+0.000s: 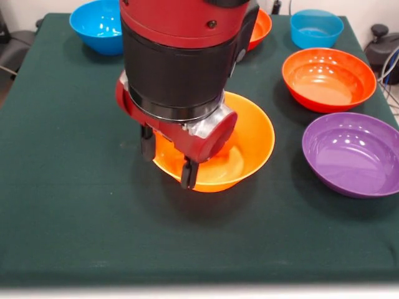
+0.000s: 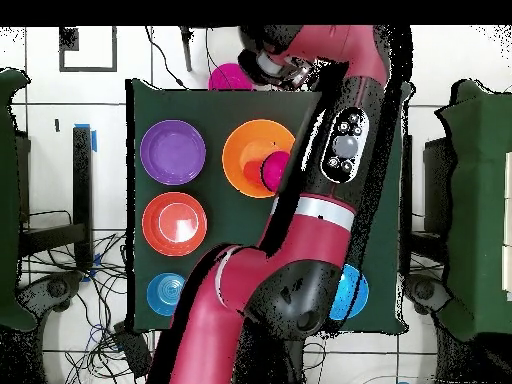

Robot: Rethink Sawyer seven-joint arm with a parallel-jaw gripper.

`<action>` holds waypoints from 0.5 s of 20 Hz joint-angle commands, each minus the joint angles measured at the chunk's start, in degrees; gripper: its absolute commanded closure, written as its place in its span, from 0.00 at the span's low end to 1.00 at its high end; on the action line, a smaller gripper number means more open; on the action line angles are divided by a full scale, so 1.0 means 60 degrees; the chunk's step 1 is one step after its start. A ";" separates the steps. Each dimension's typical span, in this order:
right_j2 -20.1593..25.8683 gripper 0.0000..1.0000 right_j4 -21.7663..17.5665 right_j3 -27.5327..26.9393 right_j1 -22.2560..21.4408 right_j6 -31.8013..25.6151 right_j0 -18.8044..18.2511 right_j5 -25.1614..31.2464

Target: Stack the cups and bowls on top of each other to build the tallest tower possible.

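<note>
Green-clothed table point(image 1: 75, 205) with open plastic vessels standing rim up. Centre: the large yellow-orange flared bowl point(image 1: 252, 140), base of the tower, resting on the cloth. In the overhead view a small magenta bowl point(image 2: 277, 168) lies inside it, against the side next to the arm; in the front view the arm hides this part of the interior, and the part that shows holds nothing. In the front view, to the right of the base: the purple bowl point(image 1: 352, 152) nearer the camera and the orange-red bowl point(image 1: 328, 78) behind it, close together but not touching, both empty. Along the far edge: a small blue bowl point(image 1: 317, 28) at the right corner, a small orange bowl point(image 1: 262, 28) half hidden behind the arm, and a larger blue bowl point(image 1: 96, 25) at the left corner; their visible interiors are empty. A pink bowl point(image 2: 230, 76) shows only in the overhead view, just beyond the table's edge; its support cannot be made out. The red and black arm point(image 1: 181, 56) reaches down steeply in front of the base bowl's left half, wrist tilted towards the camera. The gripper point(image 1: 168, 159) hangs nearer the camera than that bowl, high above the table's near edge, its two black fingers point(image 1: 188, 173) parted and nothing seen clamped between them; both overlap the bowl's outer wall in the front view, but do not touch it.
</note>
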 commanded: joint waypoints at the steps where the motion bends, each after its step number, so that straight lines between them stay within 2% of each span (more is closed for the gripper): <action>1: 0.1277 0.00 0.0332 0.0908 0.0588 -0.1747 0.0208 0.2223; 2: 0.1264 0.00 0.0590 0.0862 0.0706 -0.1600 0.0164 0.2546; 5: 0.1037 0.00 0.0912 0.0602 0.0874 -0.1660 -0.0006 0.2706; 7: 0.1025 0.00 0.0821 0.0569 0.0901 -0.1810 -0.0055 0.2379; 9: 0.0971 0.00 0.0607 0.0442 0.1005 -0.2133 -0.0135 0.1633; 10: 0.0960 0.00 0.0374 0.0323 0.1087 -0.2464 -0.0195 0.0955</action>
